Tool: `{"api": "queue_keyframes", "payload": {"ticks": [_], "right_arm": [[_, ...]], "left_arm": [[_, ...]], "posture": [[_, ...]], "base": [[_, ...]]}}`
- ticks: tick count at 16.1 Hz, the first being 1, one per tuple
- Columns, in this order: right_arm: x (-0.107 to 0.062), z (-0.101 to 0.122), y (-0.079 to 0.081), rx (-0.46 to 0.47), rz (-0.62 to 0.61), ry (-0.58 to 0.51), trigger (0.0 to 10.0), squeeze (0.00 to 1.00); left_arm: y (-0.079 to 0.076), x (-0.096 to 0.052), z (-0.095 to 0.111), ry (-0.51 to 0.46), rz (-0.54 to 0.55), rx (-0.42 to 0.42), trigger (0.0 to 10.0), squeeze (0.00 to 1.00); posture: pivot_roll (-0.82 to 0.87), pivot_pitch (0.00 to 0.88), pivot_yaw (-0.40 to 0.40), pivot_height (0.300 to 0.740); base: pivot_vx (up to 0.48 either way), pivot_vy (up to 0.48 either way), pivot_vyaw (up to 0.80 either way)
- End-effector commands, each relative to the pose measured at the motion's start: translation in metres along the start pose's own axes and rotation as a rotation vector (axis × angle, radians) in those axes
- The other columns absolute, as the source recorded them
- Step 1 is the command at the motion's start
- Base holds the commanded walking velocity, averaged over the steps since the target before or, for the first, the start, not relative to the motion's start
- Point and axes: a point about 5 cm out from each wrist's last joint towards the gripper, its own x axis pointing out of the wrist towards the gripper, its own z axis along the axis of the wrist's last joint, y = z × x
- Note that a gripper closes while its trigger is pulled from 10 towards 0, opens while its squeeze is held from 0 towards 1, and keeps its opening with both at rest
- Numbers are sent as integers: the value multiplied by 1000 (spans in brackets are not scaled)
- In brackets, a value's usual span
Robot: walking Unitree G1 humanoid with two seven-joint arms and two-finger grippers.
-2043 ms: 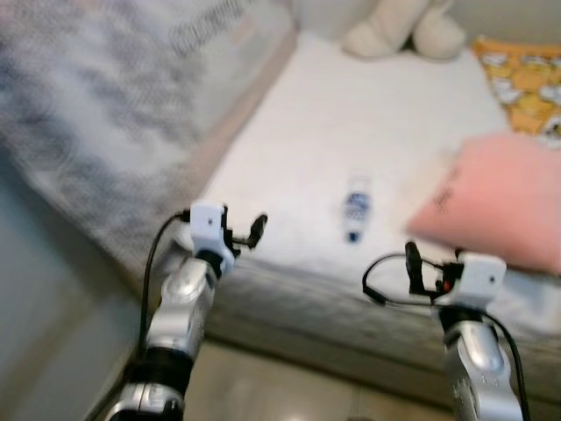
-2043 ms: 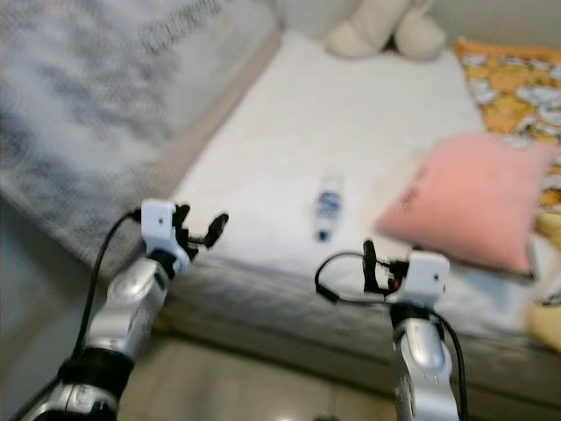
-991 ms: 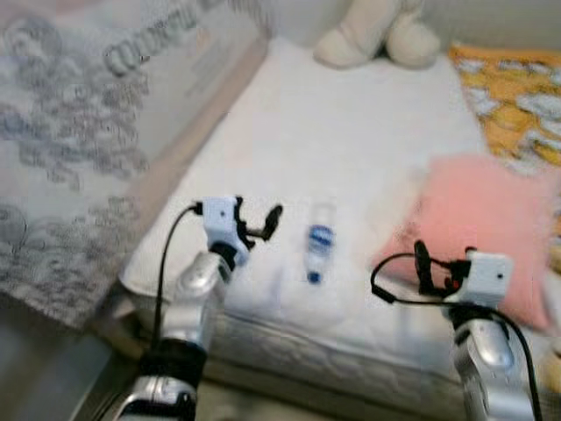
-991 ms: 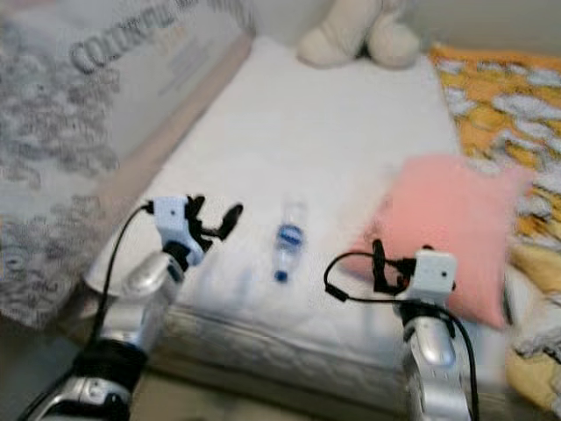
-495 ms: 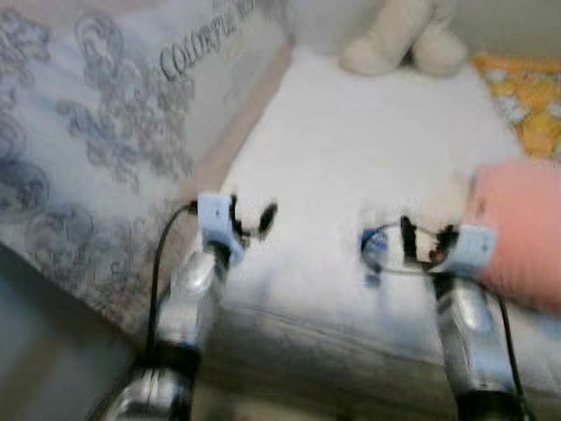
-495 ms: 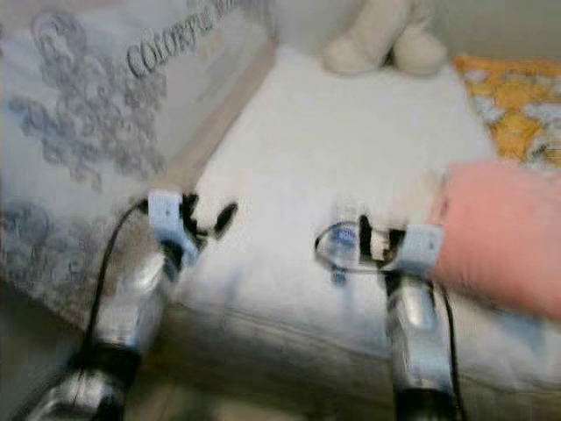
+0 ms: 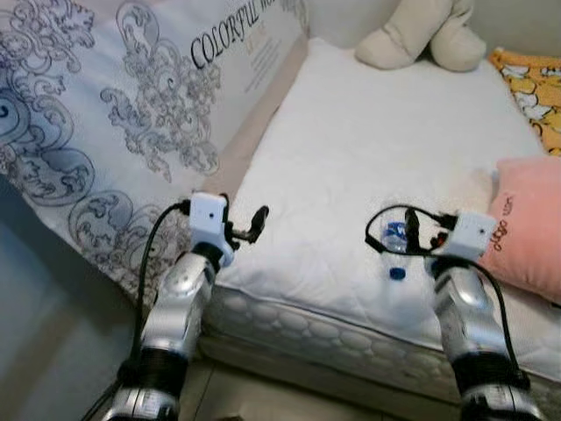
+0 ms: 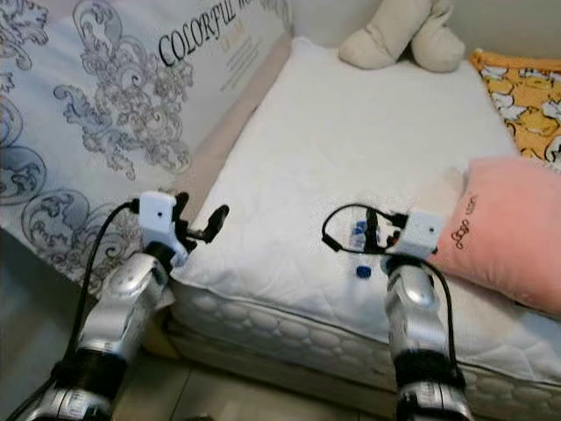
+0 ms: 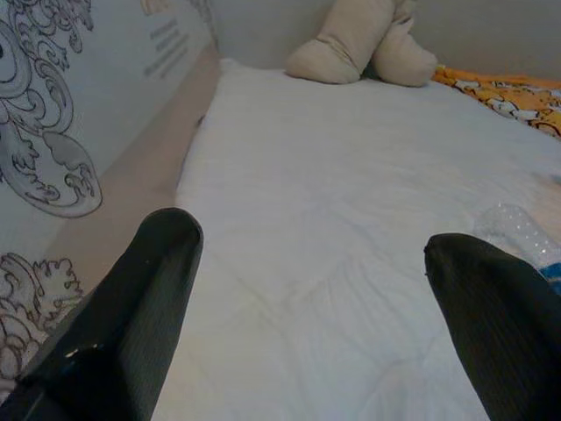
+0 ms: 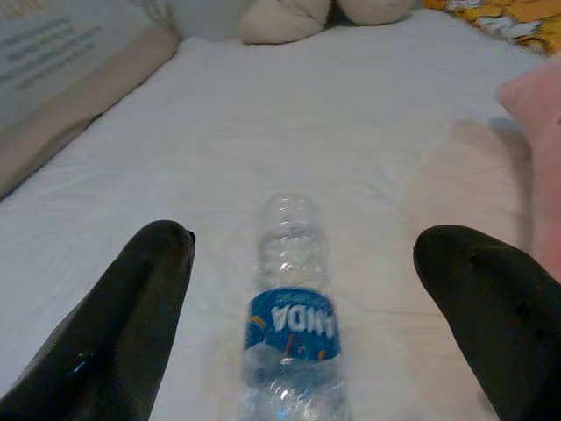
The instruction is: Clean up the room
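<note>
1. A clear plastic water bottle (image 10: 291,324) with a blue label and a blue cap lies on its side on the white mattress (image 7: 368,149), near the front edge of the bed and just beside the pink pillow (image 7: 530,228).
2. The right gripper (image 10: 307,289) is low over the bottle, with its two black fingers (image 10: 131,316) spread wide apart, one on each side of the bottle. In the right wrist view the fingers do not touch the bottle.
3. From the head views, a right finger and the cable hide part of the bottle; its blue cap (image 7: 398,273) shows on the side toward the front edge of the mattress.
4. The left gripper (image 9: 316,263) is over the front left corner of the mattress, well apart from the bottle. Its fingers (image 9: 140,298) are also apart and hold nothing.
5. In the left wrist view, part of the bottle shows at the edge of the picture.
6. A beige plush toy (image 7: 421,35) sits at the far end of the bed.
7. An orange patterned blanket (image 7: 530,83) lies at the far right.
8. A large bag (image 7: 131,105) printed with grey ornaments and the word "COLORFUL" stands along the left side of the bed.
</note>
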Motion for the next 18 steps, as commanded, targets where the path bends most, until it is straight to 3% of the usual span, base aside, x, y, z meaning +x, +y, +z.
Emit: {"api": "queue_keyframes", "payload": {"ticks": [1,4,10,12,14,18], "right_arm": [[5,6,0,-24,-19,-19,10000,0],[16,10,1,-36,-40,-13,10000,0],[29,3,2,-32,-101,102,10000,0],[28,-2,-4,12,-156,158,10000,0],[23,-15,-16,128,-240,241,10000,0],[15,-30,-23,202,-280,332,10000,0]], "left_arm": [[-2,-4,0,14,-13,13,10000,0],[-1,-27,-4,51,4,24,10000,0],[8,-75,4,124,55,66,10000,0],[8,-83,5,143,55,74,10000,0],[7,-89,6,167,61,73,10000,0],[8,-94,9,189,71,77,10000,0]], "posture": [[-3,0,41,740],[71,63,42,740],[199,190,61,740],[210,207,64,740],[226,228,65,740],[225,236,67,740]], "base": [[0,0,0],[0,0,0],[0,0,0],[0,0,0],[0,0,0],[0,0,0]]}}
